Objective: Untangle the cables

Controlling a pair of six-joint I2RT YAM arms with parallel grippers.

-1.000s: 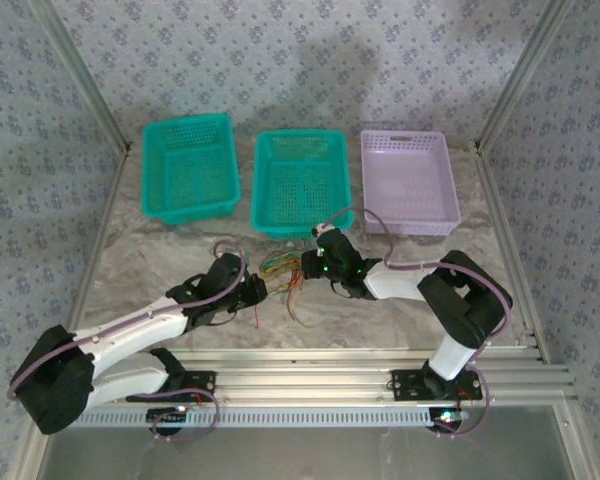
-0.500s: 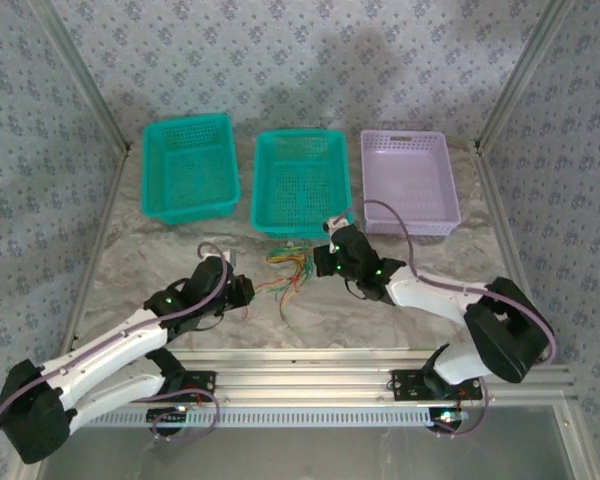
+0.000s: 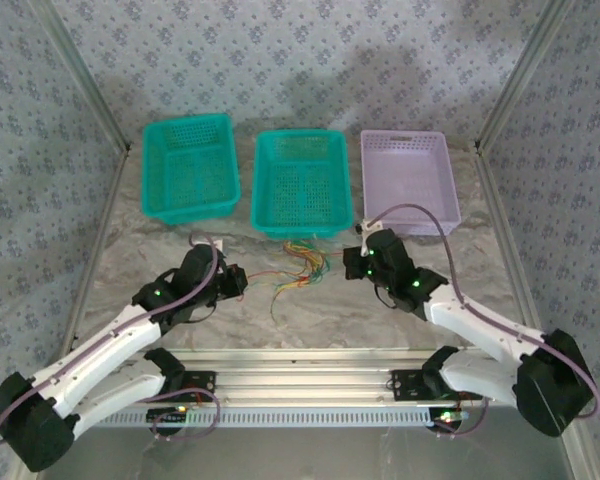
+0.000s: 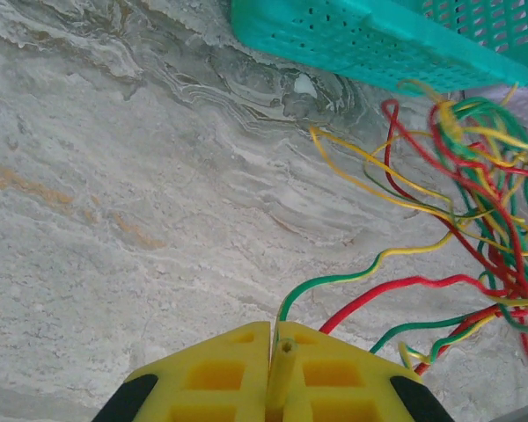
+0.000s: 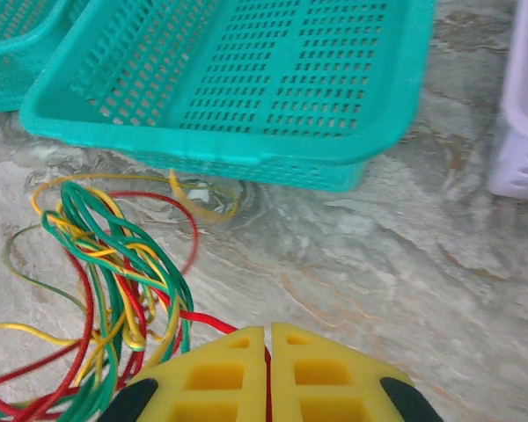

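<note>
Your grey-veined, marble-look tabletop (image 3: 140, 262) carries three perforated plastic baskets in a row along its far side. You see a teal rectangular basket (image 3: 190, 208) at 11 o'clock, a second teal basket (image 3: 298, 225) at 12 o'clock, and a lilac basket (image 3: 412, 222) at 1 o'clock. At your centre lies a tangle of thin red, green and yellow cables (image 3: 302, 268), just at 6 o'clock of the middle basket's near wall, with loose strands trailing toward 8 o'clock.

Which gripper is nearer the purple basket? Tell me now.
Right. The right gripper sits just off the purple basket's near left corner; the left gripper is well to its left, beyond the cables.
</note>
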